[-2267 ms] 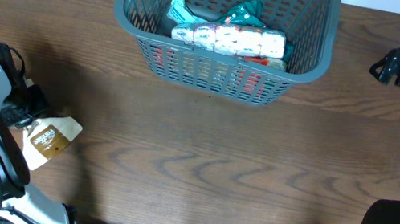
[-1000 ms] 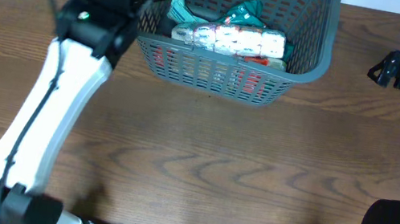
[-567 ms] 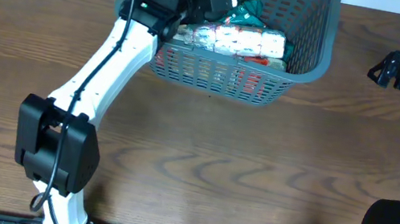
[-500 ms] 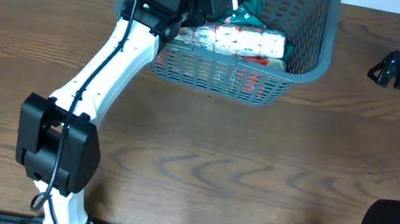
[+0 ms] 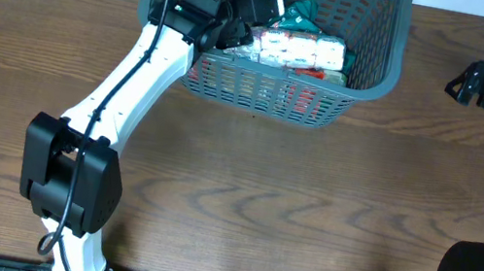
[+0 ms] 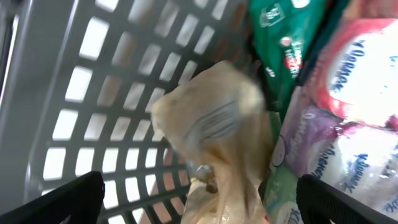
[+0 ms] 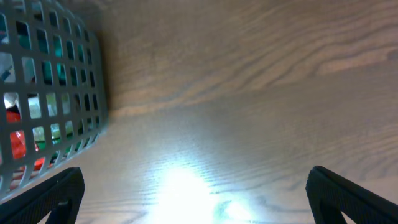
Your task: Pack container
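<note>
The container [image 5: 269, 89], a dark grey lattice basket, stands at the table's far middle. My left gripper [image 5: 244, 3] hangs inside its left end, jaws wide open. In the left wrist view a beige crinkled packet [image 6: 214, 134] lies loose between the spread fingers [image 6: 68, 199], leaning against the container's slotted wall [image 6: 112, 93]. Beside it are a green packet [image 6: 283, 37] and a white-and-pink tissue pack [image 6: 357, 81]. My right gripper [image 5: 472, 83] stands open and empty over bare wood, right of the container [image 7: 50, 99].
A long white patterned pack [image 5: 296, 48] and a green packet [image 5: 297, 12] fill the container's middle, with something red [image 5: 307, 72] beneath. The wooden table [image 5: 242, 195] stretches in front. Glare marks the wood under my right gripper [image 7: 199, 199].
My left arm carried the beige packet from the table's left front into the container's left end, then its jaws opened and let the packet go. The right arm has not moved.
</note>
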Motion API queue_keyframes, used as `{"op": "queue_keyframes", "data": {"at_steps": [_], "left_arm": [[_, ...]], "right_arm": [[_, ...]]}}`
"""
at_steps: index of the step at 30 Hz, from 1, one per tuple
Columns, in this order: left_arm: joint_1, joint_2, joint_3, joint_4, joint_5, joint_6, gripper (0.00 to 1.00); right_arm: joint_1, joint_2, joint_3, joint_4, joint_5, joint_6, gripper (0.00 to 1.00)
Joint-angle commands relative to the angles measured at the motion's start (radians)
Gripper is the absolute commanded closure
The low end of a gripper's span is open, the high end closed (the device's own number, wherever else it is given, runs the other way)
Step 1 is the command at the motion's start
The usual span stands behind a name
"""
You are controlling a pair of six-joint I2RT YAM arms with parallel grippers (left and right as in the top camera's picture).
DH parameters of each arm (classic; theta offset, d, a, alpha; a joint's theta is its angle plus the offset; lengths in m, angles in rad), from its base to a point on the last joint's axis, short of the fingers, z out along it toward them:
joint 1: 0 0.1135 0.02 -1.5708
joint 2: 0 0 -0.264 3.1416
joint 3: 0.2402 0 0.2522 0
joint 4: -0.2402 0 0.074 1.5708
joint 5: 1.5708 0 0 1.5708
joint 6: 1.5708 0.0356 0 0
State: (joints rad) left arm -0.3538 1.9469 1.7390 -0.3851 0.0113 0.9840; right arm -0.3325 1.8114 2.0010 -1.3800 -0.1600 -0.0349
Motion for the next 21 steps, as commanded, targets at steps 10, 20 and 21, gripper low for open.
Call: {"op": "queue_keyframes", "data": {"at_steps": [10,20,21], "left_arm": [[0.188,-0.185,0.182,-0.216,-0.038,-0.727,0.02],[0.336,-0.381,0.180,-0.628,-0.038,-0.830,0.01],[0.336,-0.396,0.175,-0.658,-0.039,-0.830,0.01]], "right_arm": [[0.050,0.006,0.003,0.380,-0.001,-0.097,0.01],[0.162,-0.120,0.063,0.382,0.067,-0.055,0.01],[0.161,-0.145,0.063,0.369,0.067,-0.034,0.01]]}}
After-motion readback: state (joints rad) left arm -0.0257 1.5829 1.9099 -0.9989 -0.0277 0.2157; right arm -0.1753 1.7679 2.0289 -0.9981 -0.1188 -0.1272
